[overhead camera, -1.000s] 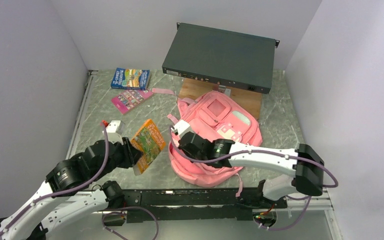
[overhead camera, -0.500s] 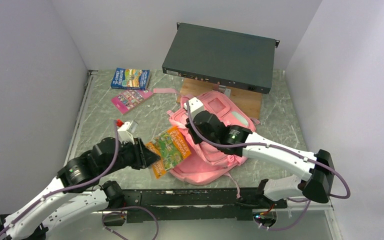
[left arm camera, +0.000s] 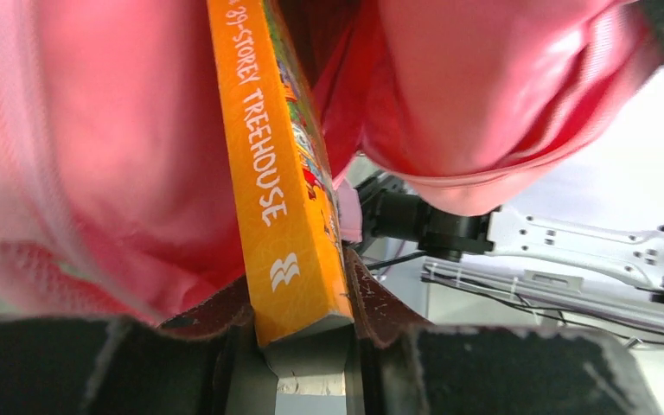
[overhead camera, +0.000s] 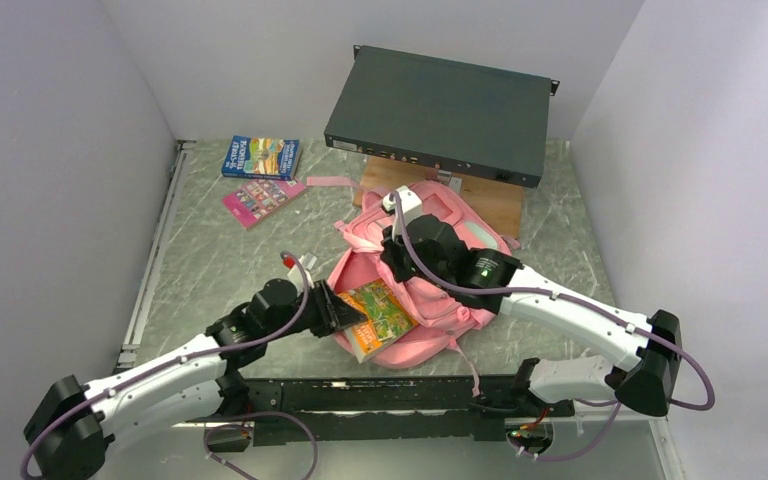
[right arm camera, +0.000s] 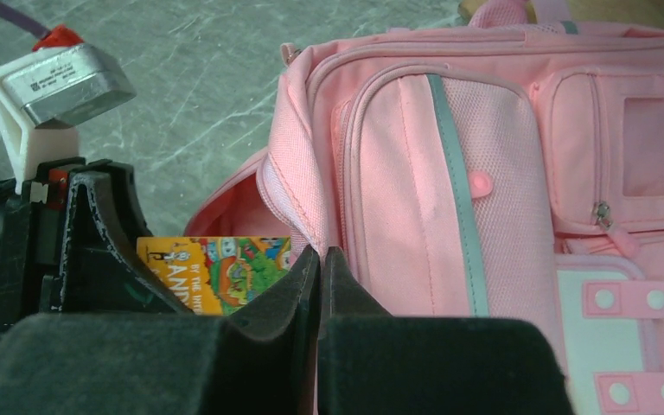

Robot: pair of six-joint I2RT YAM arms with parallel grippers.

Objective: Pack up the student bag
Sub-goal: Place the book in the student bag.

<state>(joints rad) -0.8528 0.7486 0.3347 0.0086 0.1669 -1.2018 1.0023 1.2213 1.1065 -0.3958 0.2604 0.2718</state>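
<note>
The pink student bag [overhead camera: 415, 342] lies in the middle of the table with its front pockets [right arm camera: 484, 173] facing up and its mouth toward the left. My right gripper [overhead camera: 392, 258] is shut on the fabric edge of that mouth [right arm camera: 321, 255] and holds it raised. An orange book [overhead camera: 380, 315] with a green cartoon cover is clamped by its lower end in my left gripper [overhead camera: 345, 312]. The book's far end pokes into the bag's opening, with pink fabric [left arm camera: 95, 173] on both sides of its spine [left arm camera: 277, 199]. The book [right arm camera: 216, 268] also shows in the right wrist view, just left of the fingers.
A dark flat rack unit [overhead camera: 440, 115] rests on a wooden board [overhead camera: 490, 200] behind the bag. A blue book [overhead camera: 262, 157], a pink booklet [overhead camera: 263, 198] and a loose pink strap [overhead camera: 325, 182] lie at the back left. Walls close in both sides.
My left arm has swung right with the orange book, from beside the bag into its mouth. My right gripper has pulled the bag's edge back and up, widening the opening.
</note>
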